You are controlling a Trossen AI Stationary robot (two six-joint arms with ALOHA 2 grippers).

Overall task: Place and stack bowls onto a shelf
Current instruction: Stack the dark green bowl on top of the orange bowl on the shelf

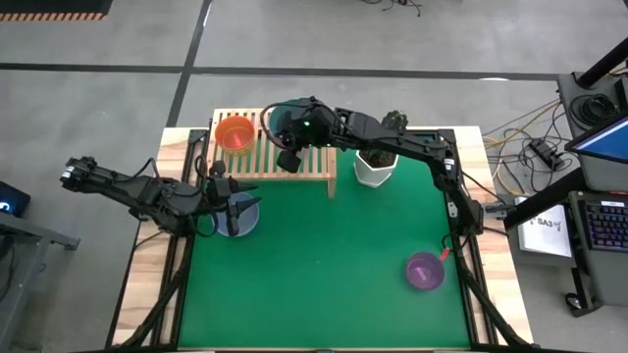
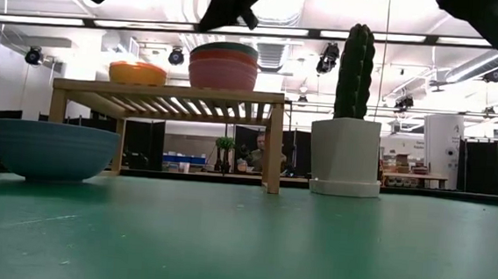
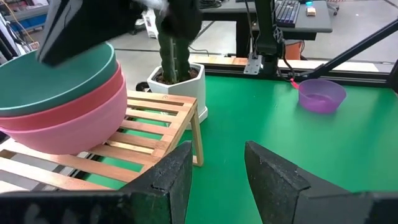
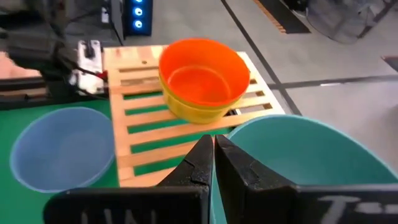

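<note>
High view puts my right gripper over the shelf, at the near edge of the teal bowl, which tops a stack there. Its wrist view shows the fingers pinched together above that bowl, with no rim between them, so I read it as holding nothing. From the left wrist, the teal bowl sits nested in a coral-red bowl and a pink bowl on the slats; from the low view the stack looks seated and level. Beside it on the shelf is the orange bowl, nested in a yellow bowl. My left gripper hangs over the blue-grey bowl on the mat just in front of the shelf's left end, fingers spread and holding nothing. The purple bowl lies well apart, near the mat's right front corner. What matters next, I judge, is that the blue-grey bowl lies directly under the left gripper, while the stack it belongs on sits back and to the right, under the right arm; the right gripper must move clear first. A cactus pot stands just right of the shelf.
</note>
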